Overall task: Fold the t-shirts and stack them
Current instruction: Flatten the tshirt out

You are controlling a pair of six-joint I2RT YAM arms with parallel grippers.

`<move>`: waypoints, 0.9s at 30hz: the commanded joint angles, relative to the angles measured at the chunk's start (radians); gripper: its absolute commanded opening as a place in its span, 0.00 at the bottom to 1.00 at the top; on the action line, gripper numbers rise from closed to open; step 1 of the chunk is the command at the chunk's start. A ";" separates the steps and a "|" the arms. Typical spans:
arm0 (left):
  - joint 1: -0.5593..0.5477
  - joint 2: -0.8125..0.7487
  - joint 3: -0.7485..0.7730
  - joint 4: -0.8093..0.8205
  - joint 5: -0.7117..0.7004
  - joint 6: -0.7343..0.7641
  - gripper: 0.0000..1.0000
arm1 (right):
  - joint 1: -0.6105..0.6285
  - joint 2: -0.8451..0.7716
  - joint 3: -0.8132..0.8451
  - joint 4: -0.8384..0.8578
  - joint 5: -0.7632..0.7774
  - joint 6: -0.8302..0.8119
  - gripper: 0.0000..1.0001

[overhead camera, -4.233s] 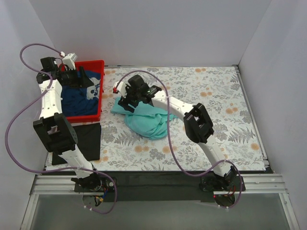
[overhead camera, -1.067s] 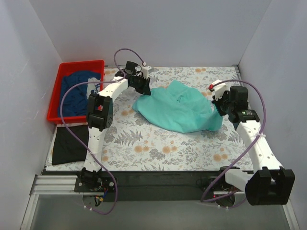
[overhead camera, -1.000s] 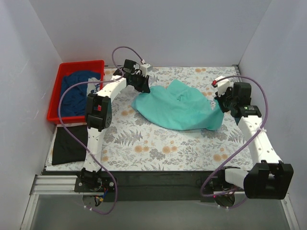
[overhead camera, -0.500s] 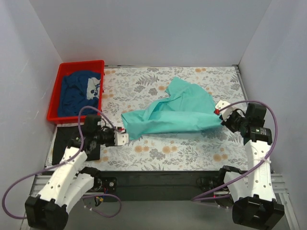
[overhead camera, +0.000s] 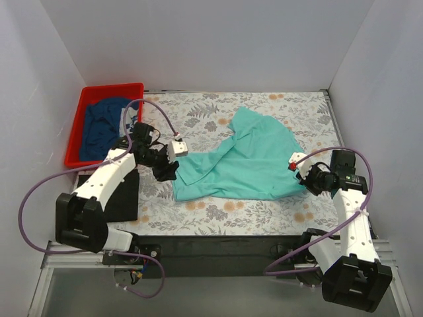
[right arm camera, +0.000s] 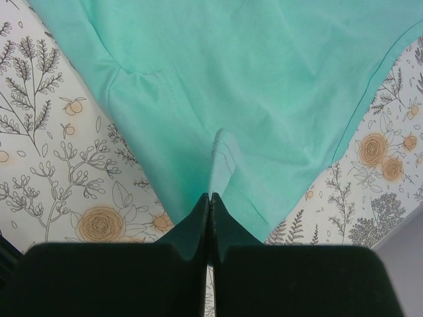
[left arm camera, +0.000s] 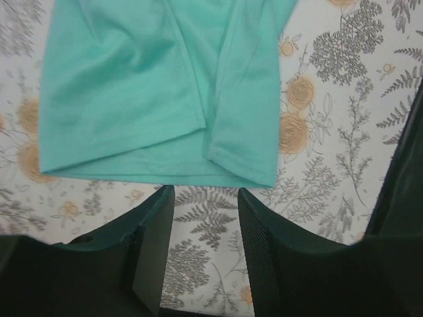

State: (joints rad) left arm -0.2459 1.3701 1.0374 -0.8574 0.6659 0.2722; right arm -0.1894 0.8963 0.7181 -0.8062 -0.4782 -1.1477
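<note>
The teal t-shirt [overhead camera: 244,158] lies spread on the floral table cover, its left hem flat on the table. My left gripper [overhead camera: 166,170] stands open just off that hem [left arm camera: 152,165], nothing between its fingers [left arm camera: 155,238]. My right gripper [overhead camera: 302,176] is shut on a pinched fold at the teal t-shirt's right edge [right arm camera: 221,148]. A navy t-shirt [overhead camera: 99,132] lies crumpled in the red bin. A black t-shirt [overhead camera: 127,193] lies flat near the front left, partly under my left arm.
The red bin [overhead camera: 109,86] sits at the back left corner against the white wall. White walls close in the table on three sides. Floral cover [overhead camera: 218,211] shows in front of the teal t-shirt.
My left gripper has let go of the teal t-shirt's left edge and opened. The shirt has dropped flatter onto the table. The right gripper still holds its edge.
</note>
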 commanded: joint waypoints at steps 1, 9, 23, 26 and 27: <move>-0.039 0.064 0.018 -0.074 -0.051 -0.085 0.41 | 0.001 0.003 0.014 -0.010 -0.019 -0.032 0.01; -0.108 0.250 0.056 -0.005 -0.116 -0.251 0.43 | 0.001 0.029 0.014 -0.008 -0.008 -0.011 0.01; -0.279 -0.004 -0.132 0.014 -0.101 -0.145 0.00 | 0.001 0.063 0.007 -0.007 0.009 -0.012 0.01; -0.363 -0.181 -0.218 -0.057 -0.153 0.009 0.00 | 0.001 0.044 -0.002 -0.007 0.013 -0.027 0.01; -0.416 -0.271 -0.277 -0.074 -0.191 0.068 0.00 | 0.001 0.039 -0.006 -0.007 0.016 -0.038 0.01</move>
State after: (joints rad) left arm -0.5533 1.3102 0.8738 -0.8673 0.5251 0.1368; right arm -0.1894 0.9611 0.7181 -0.8062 -0.4709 -1.1297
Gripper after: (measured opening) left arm 0.006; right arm 0.020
